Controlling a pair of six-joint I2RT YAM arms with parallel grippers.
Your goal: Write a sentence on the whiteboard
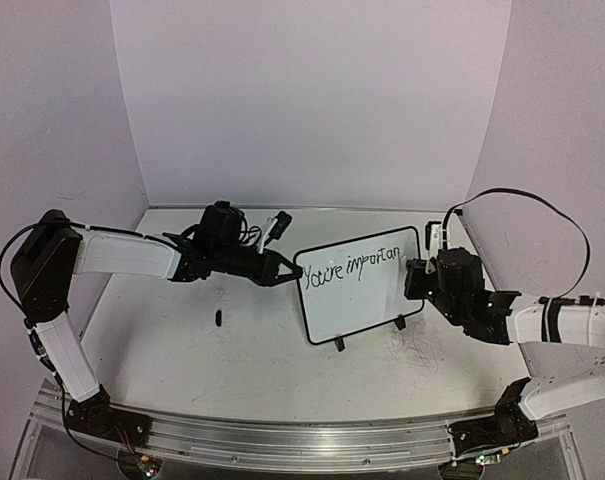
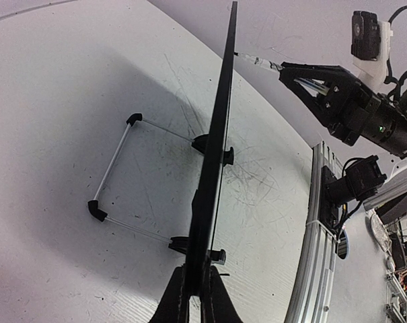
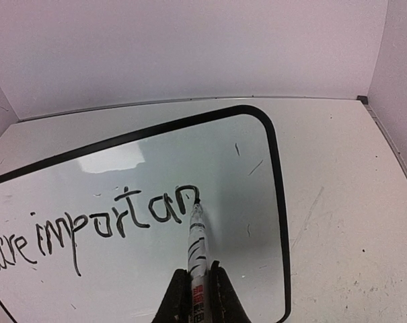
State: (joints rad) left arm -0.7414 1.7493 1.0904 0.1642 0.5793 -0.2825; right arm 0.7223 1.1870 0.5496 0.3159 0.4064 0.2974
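Your whiteboard [image 1: 367, 295] stands on the table [image 1: 182, 345], a little right of the middle, propped on two small black feet [image 1: 339, 343] and leaning back on a thin wire stand [image 2: 112, 171] behind it. Its white face points toward the near right.

Your left gripper [image 2: 194, 286] reaches in from the left, and its fingers are clamped on the board's left edge, one finger on each side of the black frame. The left wrist view looks straight along that frame, edge-on.

Your right gripper [image 3: 198, 293] comes in from the right, and its fingers are closed around a marker [image 3: 197, 235], which sticks out ahead of them. The marker's tip touches the board at the end of the last letter, near the upper right corner.

The writing [image 1: 357, 266] runs in black along the upper part of the board and reads "You're importan".

A small black object [image 1: 218, 318] lies on the table to the left of the board, well apart from it and nearer than your left gripper. You cannot tell from these views what it is.
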